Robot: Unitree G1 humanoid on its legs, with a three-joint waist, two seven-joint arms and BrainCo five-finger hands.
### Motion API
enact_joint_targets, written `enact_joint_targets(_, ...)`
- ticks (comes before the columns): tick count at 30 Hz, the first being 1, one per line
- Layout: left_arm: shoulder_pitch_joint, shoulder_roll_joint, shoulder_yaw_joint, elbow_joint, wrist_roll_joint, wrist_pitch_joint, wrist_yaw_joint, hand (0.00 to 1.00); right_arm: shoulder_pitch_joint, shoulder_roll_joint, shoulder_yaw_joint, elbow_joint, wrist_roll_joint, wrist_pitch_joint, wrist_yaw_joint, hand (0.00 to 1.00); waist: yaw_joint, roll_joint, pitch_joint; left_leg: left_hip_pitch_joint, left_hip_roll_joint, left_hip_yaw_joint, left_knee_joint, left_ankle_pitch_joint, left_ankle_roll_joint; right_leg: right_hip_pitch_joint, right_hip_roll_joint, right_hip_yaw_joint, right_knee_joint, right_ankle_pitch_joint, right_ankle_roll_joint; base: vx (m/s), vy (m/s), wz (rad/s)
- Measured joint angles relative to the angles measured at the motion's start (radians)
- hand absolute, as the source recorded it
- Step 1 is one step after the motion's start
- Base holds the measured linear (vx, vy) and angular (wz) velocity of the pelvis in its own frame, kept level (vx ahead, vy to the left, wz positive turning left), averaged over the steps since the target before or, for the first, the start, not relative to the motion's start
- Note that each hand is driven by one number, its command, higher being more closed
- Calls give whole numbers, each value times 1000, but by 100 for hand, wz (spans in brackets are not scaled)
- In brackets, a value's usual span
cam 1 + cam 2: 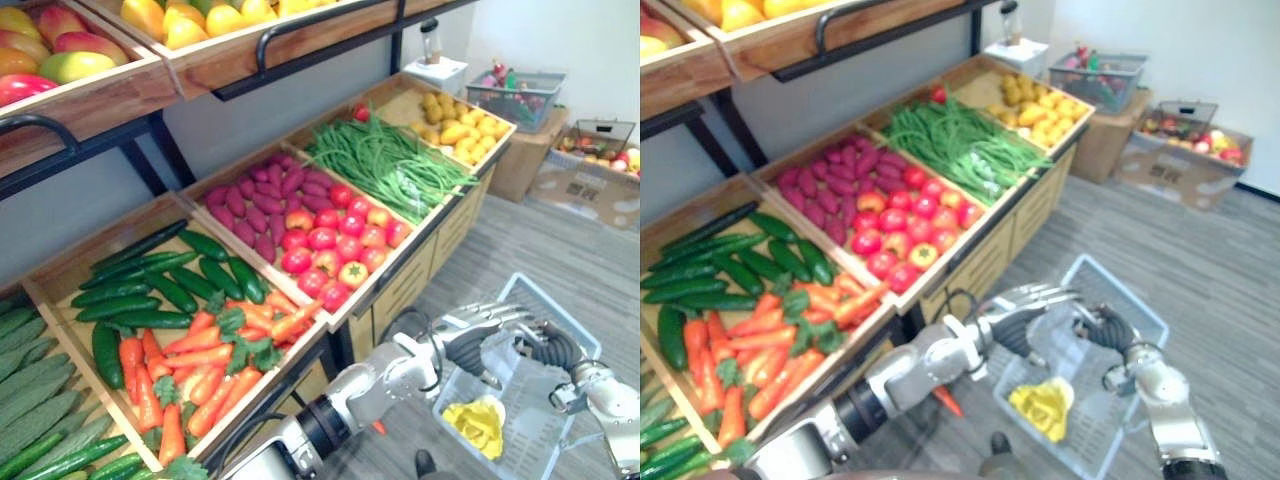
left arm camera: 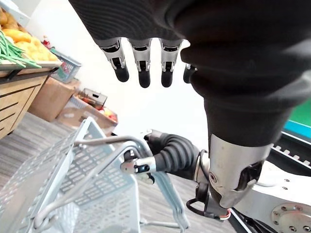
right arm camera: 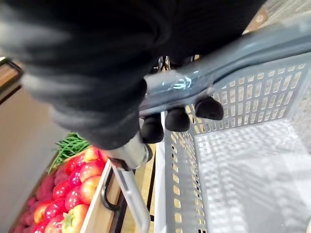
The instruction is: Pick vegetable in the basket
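Yellow vegetable [image 1: 478,425] lies in basket [image 1: 527,400], below left hand [image 1: 490,322].

One pale blue basket [image 1: 1135,300] holds one yellow vegetable [image 1: 1043,408]. Two more stand far off, one grey basket [image 1: 515,95] and one dark wire basket [image 1: 603,133], on two cardboard boxes [image 1: 522,160]. One red vegetable [image 1: 361,113] lies alone behind the green beans [image 1: 385,160].

Bright, even light; a glint on the basket handle [image 3: 182,83]
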Motion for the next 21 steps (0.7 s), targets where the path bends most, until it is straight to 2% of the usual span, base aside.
enact_joint_targets(6, 46, 74, 26, -79, 89, -42, 7, 0, 10, 30, 0, 26, -37, 0, -5, 100, 9, -4, -4, -3, 0, -14, 0, 3, 3, 6, -3, -16, -3, 0, 0, -5, -19, 6)
enact_joint_targets(10, 94, 154, 189, -93, 159, -46, 32, 0, 20, 37, -3, 60, -39, -1, -24, 100, 13, -15, -16, -14, 1, -32, 0, 8, 8, 7, -3, -30, -5, 0, 0, -3, -24, 12)
enact_joint_targets(12, 117, 226, 293, -120, 192, -33, 48, 0, 21, 49, -20, 80, -40, -1, -28, 100, 19, -16, -22, -22, -1, -40, 0, 13, 12, 7, -6, -37, -11, 0, 0, -6, -18, 9)
enact_joint_targets(21, 339, 465, 661, -239, 192, -31, 91, 0, 55, 48, -44, 101, -78, -8, -35, 100, 33, -34, -30, -37, -2, -60, 0, 14, 13, 8, -9, -57, -18, 1, 0, 10, -15, 8)
